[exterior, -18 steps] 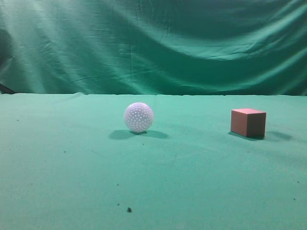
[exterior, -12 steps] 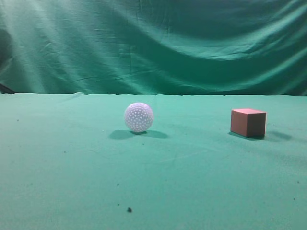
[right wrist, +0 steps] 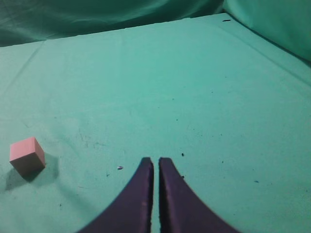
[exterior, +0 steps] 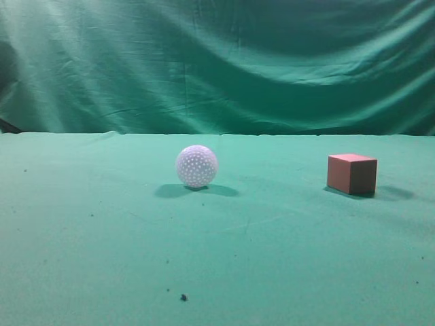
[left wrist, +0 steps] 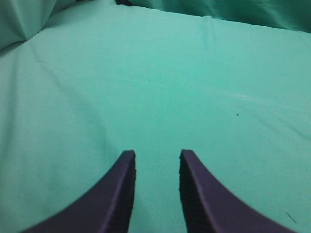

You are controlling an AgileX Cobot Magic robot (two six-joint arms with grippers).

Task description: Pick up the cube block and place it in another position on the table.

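Observation:
The cube block (exterior: 351, 174), reddish-brown with a pinkish top, rests on the green table (exterior: 217, 258) at the right in the exterior view. It also shows in the right wrist view (right wrist: 27, 155) at the far left, well away from my right gripper (right wrist: 156, 160), which is shut and empty over bare cloth. My left gripper (left wrist: 156, 153) is open and empty above bare green table (left wrist: 155, 87). Neither gripper shows in the exterior view.
A white dimpled ball (exterior: 196, 166) sits on the table left of centre, well apart from the cube. A wrinkled green cloth backdrop (exterior: 217, 61) hangs behind the table's far edge. A few dark specks (exterior: 183, 297) dot the cloth.

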